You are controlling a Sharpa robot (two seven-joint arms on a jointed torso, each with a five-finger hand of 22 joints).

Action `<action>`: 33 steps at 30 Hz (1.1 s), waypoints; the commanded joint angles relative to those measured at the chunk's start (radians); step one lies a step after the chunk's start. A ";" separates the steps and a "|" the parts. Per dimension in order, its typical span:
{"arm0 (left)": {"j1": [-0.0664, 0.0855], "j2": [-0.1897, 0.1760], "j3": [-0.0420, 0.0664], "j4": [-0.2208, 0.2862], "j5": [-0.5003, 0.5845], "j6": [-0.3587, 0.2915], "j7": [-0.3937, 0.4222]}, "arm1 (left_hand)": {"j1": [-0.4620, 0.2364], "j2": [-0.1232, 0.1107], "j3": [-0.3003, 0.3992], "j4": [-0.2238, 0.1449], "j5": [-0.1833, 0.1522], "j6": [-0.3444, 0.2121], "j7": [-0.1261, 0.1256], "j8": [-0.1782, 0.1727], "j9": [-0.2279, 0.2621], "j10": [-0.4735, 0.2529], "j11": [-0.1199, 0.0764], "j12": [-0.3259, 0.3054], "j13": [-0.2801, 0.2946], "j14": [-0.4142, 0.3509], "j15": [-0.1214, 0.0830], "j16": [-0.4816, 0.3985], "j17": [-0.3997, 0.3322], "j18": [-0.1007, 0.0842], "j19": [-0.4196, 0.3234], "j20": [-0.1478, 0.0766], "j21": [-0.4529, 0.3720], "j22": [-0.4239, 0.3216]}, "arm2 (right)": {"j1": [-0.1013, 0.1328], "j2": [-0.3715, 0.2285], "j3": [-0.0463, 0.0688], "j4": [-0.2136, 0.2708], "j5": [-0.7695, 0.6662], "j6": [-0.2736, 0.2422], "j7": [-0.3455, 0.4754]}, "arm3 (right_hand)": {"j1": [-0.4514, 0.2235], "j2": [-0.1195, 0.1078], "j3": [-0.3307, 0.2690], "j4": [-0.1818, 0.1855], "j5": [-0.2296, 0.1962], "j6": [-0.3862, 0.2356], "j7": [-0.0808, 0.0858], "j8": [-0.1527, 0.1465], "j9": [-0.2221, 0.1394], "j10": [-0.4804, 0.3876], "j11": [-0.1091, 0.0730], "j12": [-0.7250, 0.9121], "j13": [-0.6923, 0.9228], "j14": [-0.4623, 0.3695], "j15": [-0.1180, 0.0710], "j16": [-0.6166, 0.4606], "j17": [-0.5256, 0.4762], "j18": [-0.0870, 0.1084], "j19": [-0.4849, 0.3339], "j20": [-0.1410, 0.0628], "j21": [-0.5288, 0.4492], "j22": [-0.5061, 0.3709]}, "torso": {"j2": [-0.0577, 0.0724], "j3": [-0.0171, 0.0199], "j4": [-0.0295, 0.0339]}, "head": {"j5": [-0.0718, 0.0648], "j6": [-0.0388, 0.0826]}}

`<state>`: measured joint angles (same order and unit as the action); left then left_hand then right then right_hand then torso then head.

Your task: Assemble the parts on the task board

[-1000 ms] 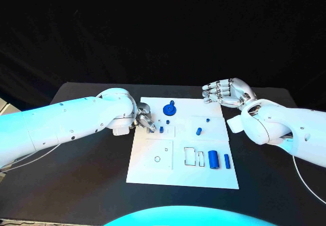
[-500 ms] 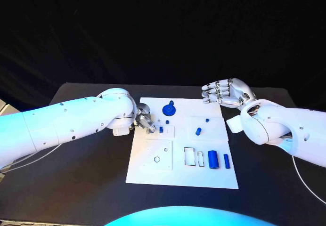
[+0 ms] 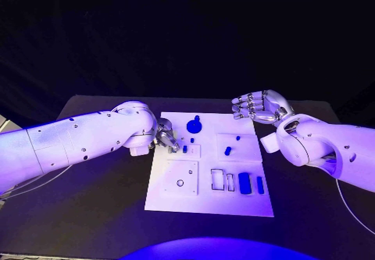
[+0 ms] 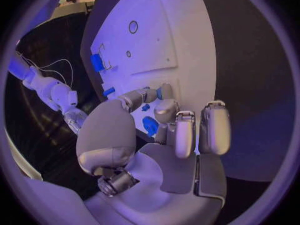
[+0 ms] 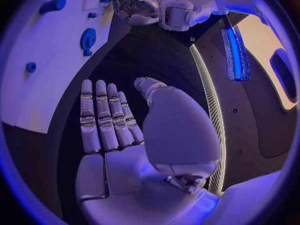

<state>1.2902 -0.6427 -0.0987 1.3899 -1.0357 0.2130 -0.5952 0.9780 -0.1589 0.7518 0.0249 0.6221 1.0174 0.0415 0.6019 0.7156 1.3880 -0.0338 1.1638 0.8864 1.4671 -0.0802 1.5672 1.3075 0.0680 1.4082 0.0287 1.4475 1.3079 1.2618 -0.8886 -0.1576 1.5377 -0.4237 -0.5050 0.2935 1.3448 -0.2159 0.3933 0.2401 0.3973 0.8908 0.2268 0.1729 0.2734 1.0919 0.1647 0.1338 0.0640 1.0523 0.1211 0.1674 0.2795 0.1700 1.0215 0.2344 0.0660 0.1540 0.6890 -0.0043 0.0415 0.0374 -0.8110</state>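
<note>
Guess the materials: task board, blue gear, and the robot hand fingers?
Task board: likely matte white plastic or coated sheet; flat, glare-free, clean cutouts. Blue gear: probably moulded or printed plastic; uniform opaque blue, toothed rim. Left robot hand fingers: look like brushed metal shells, silvery with soft highlights; could be metallised plastic.

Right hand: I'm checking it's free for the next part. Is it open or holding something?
Open. The right hand hovers beside the board, fingers straight, palm empty.

Matt white task board (smooth)
</note>
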 commanded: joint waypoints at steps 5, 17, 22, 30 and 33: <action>-0.004 0.003 -0.003 -0.015 -0.016 -0.046 -0.017 | 0.001 0.015 0.009 -0.026 -0.005 -0.026 -0.002 -0.013 -0.003 -0.029 0.002 -0.030 -0.037 0.104 0.001 0.004 0.263 -0.007 -0.012 0.005 -0.014 0.020 | 0.000 -0.001 0.000 0.002 -0.008 0.007 0.012 | -0.010 0.001 0.001 -0.006 0.003 0.006 0.002 -0.006 -0.001 0.005 0.001 -0.003 0.000 0.006 0.003 -0.002 -0.001 0.014 0.004 0.000 0.003 -0.001 | 0.000 -0.0002 0.0009 | -0.001 -0.002; -0.004 0.002 -0.002 -0.019 -0.014 -0.073 -0.015 | 0.010 -0.011 -0.035 -0.005 -0.003 -0.080 0.026 -0.066 -0.030 -0.080 0.025 -0.041 -0.042 0.099 0.017 -0.004 0.248 0.002 -0.042 0.018 -0.042 -0.020 | 0.000 -0.001 0.000 0.001 -0.008 0.009 0.011 | -0.010 0.001 0.001 -0.006 0.003 0.006 0.002 -0.006 -0.001 0.005 0.001 -0.003 0.000 0.006 0.003 -0.003 -0.001 0.014 0.004 0.000 0.003 -0.002 | -0.001 -0.0001 0.0006 | -0.003 -0.003; -0.004 0.002 -0.002 -0.017 -0.008 -0.063 -0.013 | 0.001 -0.030 -0.066 0.013 -0.004 -0.086 0.033 -0.084 -0.041 -0.103 0.031 -0.058 -0.069 0.096 0.022 -0.008 0.240 0.005 -0.051 0.024 -0.052 -0.032 | 0.000 -0.001 0.000 0.001 -0.008 0.010 0.011 | -0.010 0.001 0.001 -0.006 0.003 0.006 0.002 -0.006 -0.001 0.005 0.001 -0.003 0.000 0.006 0.003 -0.003 -0.001 0.014 0.004 0.000 0.003 -0.002 | -0.002 0.0001 0.0011 | -0.003 -0.003; -0.004 0.002 -0.002 -0.017 0.002 -0.052 -0.010 | 0.007 -0.042 -0.116 0.037 -0.005 -0.083 0.037 -0.103 -0.056 -0.118 0.036 -0.059 -0.075 0.094 0.027 -0.012 0.232 0.007 -0.057 0.030 -0.060 -0.041 | 0.000 0.000 0.000 0.000 -0.008 0.012 0.009 | -0.010 0.001 0.001 -0.006 0.003 0.006 0.002 -0.006 -0.001 0.005 0.001 -0.003 0.000 0.006 0.003 -0.003 -0.001 0.014 0.004 0.000 0.003 -0.002 | -0.002 0.0004 0.0008 | -0.002 -0.003; -0.004 0.002 -0.003 -0.016 0.008 -0.057 -0.006 | 0.062 -0.028 -0.121 0.019 -0.001 -0.076 0.033 -0.103 -0.058 -0.119 0.032 -0.057 -0.073 0.095 0.025 -0.010 0.237 0.007 -0.055 0.029 -0.059 -0.038 | 0.000 0.000 0.000 -0.001 -0.008 0.013 0.009 | -0.010 0.001 0.001 -0.006 0.003 0.006 0.002 -0.006 -0.001 0.005 0.001 -0.003 0.000 0.006 0.003 -0.003 -0.001 0.014 0.004 0.000 0.003 -0.002 | -0.001 0.0004 0.0006 | -0.001 -0.003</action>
<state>1.2902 -0.6405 -0.0983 1.3763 -1.0317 0.1606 -0.5940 1.0287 -0.1975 0.6287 0.0476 0.6198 0.9348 0.0750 0.5017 0.6576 1.2738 0.0017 1.1067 0.8131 1.4667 -0.0585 1.5592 1.3074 0.0681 1.3576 0.0573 1.3931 1.2682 1.2618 -0.8889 -0.1576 1.5363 -0.4238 -0.5044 0.2925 1.3448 -0.2159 0.3933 0.2401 0.3972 0.8908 0.2267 0.1729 0.2736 1.0919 0.1647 0.1338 0.0640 1.0522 0.1211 0.1675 0.2797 0.1700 1.0215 0.2343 0.0660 0.1530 0.6872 -0.0040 0.0425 0.0353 -0.8140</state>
